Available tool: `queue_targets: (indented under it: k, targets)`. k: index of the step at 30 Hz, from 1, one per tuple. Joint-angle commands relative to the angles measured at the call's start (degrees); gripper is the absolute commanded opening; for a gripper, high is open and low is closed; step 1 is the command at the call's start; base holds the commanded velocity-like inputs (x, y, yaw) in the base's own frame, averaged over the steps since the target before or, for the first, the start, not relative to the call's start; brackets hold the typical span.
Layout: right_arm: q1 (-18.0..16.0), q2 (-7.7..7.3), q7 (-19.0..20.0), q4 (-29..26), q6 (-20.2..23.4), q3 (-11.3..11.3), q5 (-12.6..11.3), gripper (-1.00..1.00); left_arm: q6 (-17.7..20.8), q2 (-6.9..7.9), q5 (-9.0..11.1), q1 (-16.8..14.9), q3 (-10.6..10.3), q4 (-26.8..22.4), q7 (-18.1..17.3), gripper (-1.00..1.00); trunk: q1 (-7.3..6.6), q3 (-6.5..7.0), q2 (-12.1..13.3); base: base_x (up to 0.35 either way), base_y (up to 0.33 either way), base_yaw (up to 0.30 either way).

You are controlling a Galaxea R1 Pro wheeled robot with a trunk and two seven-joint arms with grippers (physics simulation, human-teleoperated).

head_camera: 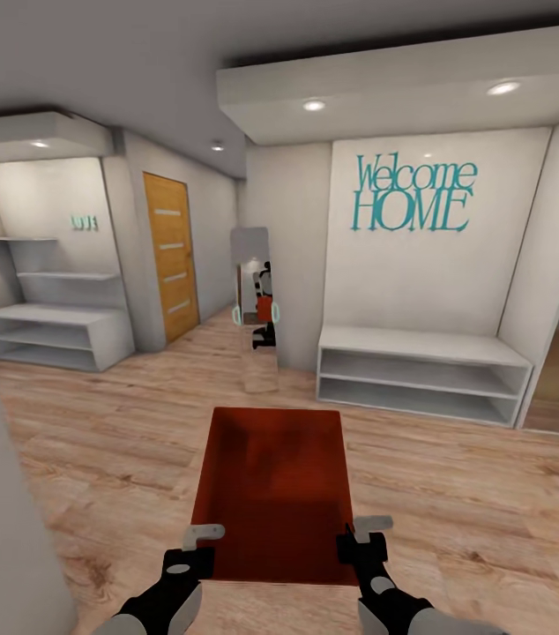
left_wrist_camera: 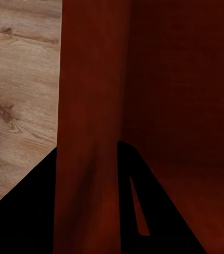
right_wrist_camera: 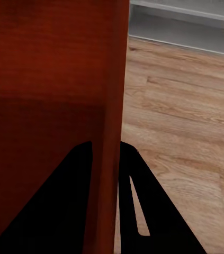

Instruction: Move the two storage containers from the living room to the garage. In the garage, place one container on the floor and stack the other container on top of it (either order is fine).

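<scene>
Head view, left gripper (head_camera: pixel 198 549) and right gripper (head_camera: pixel 361 540) reaching forward, each clamped over a near corner wall of one orange-red storage container (head_camera: pixel 275 489) carried above pale plank flooring (head_camera: pixel 94 459), wrist views showing fingers (left_wrist_camera: pixel 138 201) straddling each wall, mirror (head_camera: pixel 255 309) ahead.

Both arms end in black wrist blocks, the left gripper (head_camera: pixel 202 545) and the right gripper (head_camera: pixel 361 540) each carrying a short pale grey finger on top. Behind the wrists, the forearms are glossy black with rounded light grey shells wrapped over them, and a small grey oval sits on the left wrist. In both wrist views the fingers (right_wrist_camera: pixel 138 206) appear as flat black wedges, one with a narrow slit.
</scene>
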Motion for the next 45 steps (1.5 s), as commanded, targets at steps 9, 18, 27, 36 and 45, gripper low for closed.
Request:
queue_targets:
  k: [9, 18, 27, 36, 45]
  targets:
    - [-0.10, 0.02, -0.76, -0.04, -3.44, -1.46, -1.23, -1.00, 0.03, 0.05, 0.88, 0.00, -0.38, 0.29, 0.68, -1.00, 0.04, -0.07, -0.04, 0.322, 0.000, 0.000]
    - [-0.10, 0.01, -0.68, -0.04, -3.44, -1.47, -1.23, -1.00, 0.03, 0.05, 0.88, 0.00, -0.41, 0.29, 0.68, -1.00, 0.04, -0.07, -0.04, 0.322, 0.000, 0.004]
    - [-0.10, 0.02, -0.75, -0.04, -3.44, -1.52, -1.23, -1.00, 0.03, 0.05, 0.90, 0.00, -0.39, 0.31, 0.68, -1.00, 0.04, -0.07, -0.04, 0.322, 0.000, 0.015]
    - [-0.10, 0.02, -0.76, -0.04, -3.44, -1.51, -1.23, -1.00, 0.03, 0.05, 0.88, 0.00, -0.41, 0.30, 0.68, -1.00, 0.04, 0.03, -0.04, 0.322, 0.000, 0.102]
    - [-0.10, 0.02, -0.76, -0.04, -3.44, -1.48, -1.24, -1.00, 0.03, 0.05, 0.88, 0.00, -0.41, 0.29, 0.68, -1.00, 0.04, 0.08, -0.04, 0.322, 0.000, 0.260]
